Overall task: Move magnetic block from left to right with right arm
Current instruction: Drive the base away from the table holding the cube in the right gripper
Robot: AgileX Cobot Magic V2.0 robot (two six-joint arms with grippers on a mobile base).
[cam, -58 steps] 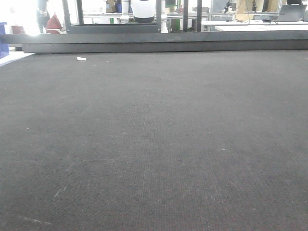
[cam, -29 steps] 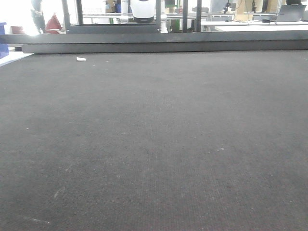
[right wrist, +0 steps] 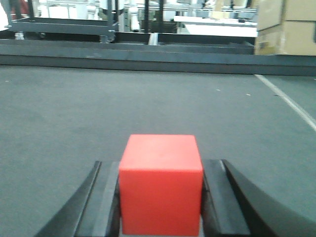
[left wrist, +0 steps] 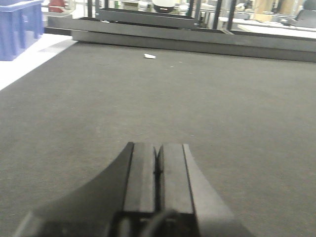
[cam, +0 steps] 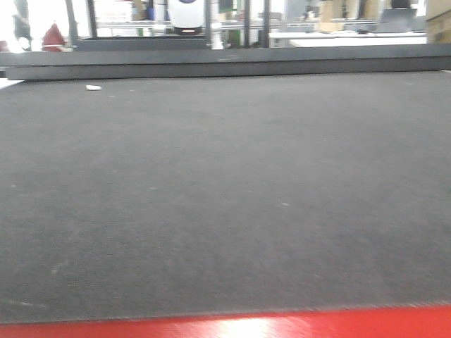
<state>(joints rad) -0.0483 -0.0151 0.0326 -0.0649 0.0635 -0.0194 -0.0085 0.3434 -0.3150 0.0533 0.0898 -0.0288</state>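
Observation:
In the right wrist view the magnetic block [right wrist: 161,187], a plain red cube, sits between the two black fingers of my right gripper [right wrist: 160,165], which is shut on it well above the dark mat. Both pads press its left and right faces. In the left wrist view my left gripper [left wrist: 158,148] is shut with nothing between its fingers, well above the mat. Neither arm shows in the front view, where a blurred red strip [cam: 232,325] runs along the bottom edge; I cannot tell what it is.
A dark mat [cam: 225,176] covers the surface, ending at a low dark rail [cam: 225,63] at the back. A small white scrap [cam: 93,87] lies near the rail. A blue bin [left wrist: 19,27] stands far left, cardboard boxes [right wrist: 286,22] far right, beside a white line [right wrist: 289,101].
The front view has shifted: the background and the white scrap have slid left, the picture is blurred, and a red strip has appeared along the bottom edge.

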